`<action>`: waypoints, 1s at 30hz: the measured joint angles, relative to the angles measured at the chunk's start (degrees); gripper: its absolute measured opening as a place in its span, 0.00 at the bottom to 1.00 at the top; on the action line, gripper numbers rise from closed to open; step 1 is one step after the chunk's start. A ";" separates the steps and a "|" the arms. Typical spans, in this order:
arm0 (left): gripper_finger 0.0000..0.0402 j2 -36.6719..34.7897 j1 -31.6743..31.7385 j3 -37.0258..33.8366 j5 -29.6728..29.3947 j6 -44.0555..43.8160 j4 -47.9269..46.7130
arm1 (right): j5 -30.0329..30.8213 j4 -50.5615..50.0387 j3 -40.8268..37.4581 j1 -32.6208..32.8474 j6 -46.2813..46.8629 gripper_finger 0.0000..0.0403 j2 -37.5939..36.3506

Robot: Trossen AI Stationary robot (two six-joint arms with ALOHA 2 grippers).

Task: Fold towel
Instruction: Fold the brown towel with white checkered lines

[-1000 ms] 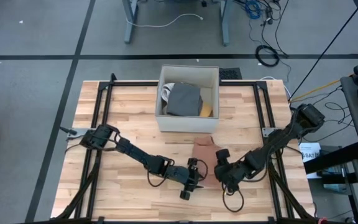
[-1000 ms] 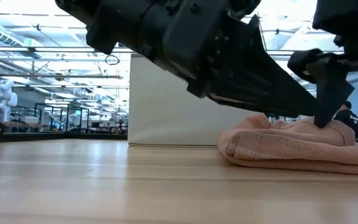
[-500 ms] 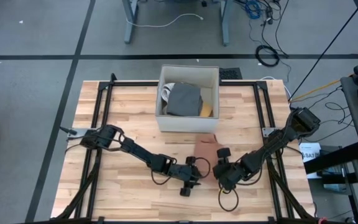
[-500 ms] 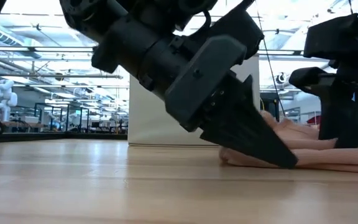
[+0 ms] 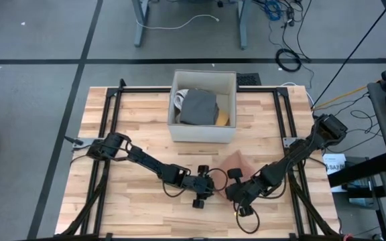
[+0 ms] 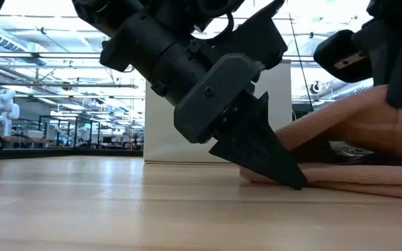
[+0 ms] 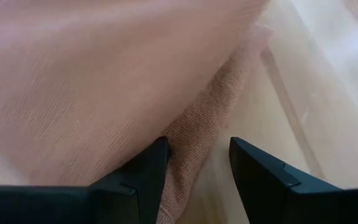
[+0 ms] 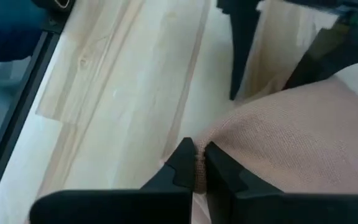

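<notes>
The pink towel (image 5: 234,163) lies on the wooden table in front of the box. One part of it is drawn up in a slope (image 6: 354,118), the rest lies flat (image 6: 375,185). My right gripper (image 8: 197,158) is shut on the raised part, near the table's front edge (image 5: 233,189). My left gripper (image 7: 197,149) is open and slants down at the towel's left end (image 6: 285,174), one finger on either side of a strip of its edge (image 7: 194,134). My left gripper has its fingertips (image 6: 293,183) low at the towel's flat left edge, slanting down from the table's left; whether they touch the cloth I cannot tell. My right gripper pinches an edge of the towel (image 8: 199,169) between its fingertips, slanting down from above. That part is lifted clear and fairly taut; the rest stays on the table.
A white box (image 5: 203,132) with a grey cloth (image 5: 198,107) in it stands at the table's far middle, just behind the towel. Black frame rails (image 5: 106,134) run along both sides of the table. Bare wood lies left of the left arm.
My right gripper has shut on the towel and drawn back up toward the near edge, raising one part into a slope while the lower part stays flat. My left gripper has tipped down until its fingertips reached the table at the towel's left end.
</notes>
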 joint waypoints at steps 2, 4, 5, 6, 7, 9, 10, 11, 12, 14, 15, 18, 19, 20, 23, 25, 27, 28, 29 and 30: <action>0.46 -0.35 0.07 -0.08 -0.41 0.39 -0.42 | -0.89 0.56 0.03 0.25 -0.04 0.02 0.00; 0.46 -0.66 -0.02 -0.11 -1.10 1.25 -0.62 | -0.98 0.65 -0.01 0.37 0.15 0.02 0.25; 0.46 -1.09 -0.04 -0.09 -1.46 1.30 -1.51 | -1.04 0.89 -0.01 0.37 0.69 0.02 0.54; 0.46 -1.21 0.02 -0.20 -1.62 1.28 -2.15 | -1.08 0.91 -0.01 0.37 1.11 0.02 1.01; 0.46 -1.53 0.05 -0.20 -1.67 1.29 -2.47 | -1.15 1.04 -0.01 0.35 1.35 0.02 1.64; 0.46 -2.08 0.07 -0.22 -2.09 1.48 -3.88 | -1.93 2.43 -0.03 0.30 1.52 0.02 3.32; 0.46 -2.36 0.07 -0.25 -2.27 1.53 -4.02 | -2.80 3.72 -0.03 0.30 1.57 0.02 4.35; 0.46 -2.77 0.05 -0.26 -2.63 1.57 -4.75 | -3.38 5.27 -0.03 0.27 1.51 0.02 5.46; 0.46 -2.91 0.05 -0.33 -2.81 1.66 -5.26 | -3.65 6.59 -0.03 0.25 1.19 0.02 6.68; 0.46 -3.26 0.05 -0.36 -2.94 1.67 -5.43 | -3.68 8.65 -0.03 -0.16 0.08 0.02 8.95; 0.46 -3.38 0.06 -0.36 -2.87 1.63 -5.61 | -3.66 9.04 -0.03 -0.40 -0.13 0.02 9.73; 0.46 -3.45 0.06 -0.40 -2.59 1.24 -5.66 | -2.96 10.29 -0.03 -1.19 -0.24 0.03 10.86; 0.46 -3.45 -0.10 -0.40 -2.57 1.10 -5.82 | -2.74 10.76 -0.03 -1.34 -0.41 0.03 11.03; 0.46 -3.48 -0.25 -0.38 -2.59 1.07 -6.01 | -2.68 11.34 -0.03 -1.52 -0.92 0.03 11.02; 0.46 -3.54 -0.71 -0.36 -2.64 1.06 -6.39 | -2.58 13.11 -0.07 -1.64 -2.68 0.05 10.49; 0.46 -3.78 -1.03 -0.36 -2.69 1.06 -6.62 | -2.67 14.51 -0.07 -1.62 -4.22 0.08 9.83; 0.46 -3.87 -1.38 -0.19 -2.69 1.11 -7.06 | -2.54 14.74 -0.07 -1.33 -5.24 0.12 9.07; 0.46 -4.15 -1.58 0.17 -2.68 1.09 -7.99 | -2.51 14.76 -0.07 -1.23 -5.55 0.15 8.76; 0.46 -4.34 -1.72 0.57 -2.66 1.09 -9.32 | -2.51 14.40 -0.07 -1.13 -5.89 0.19 8.48; 0.46 -4.39 -1.83 1.02 -2.76 1.09 -10.54 | -2.48 14.09 -0.10 -1.11 -5.99 0.23 8.15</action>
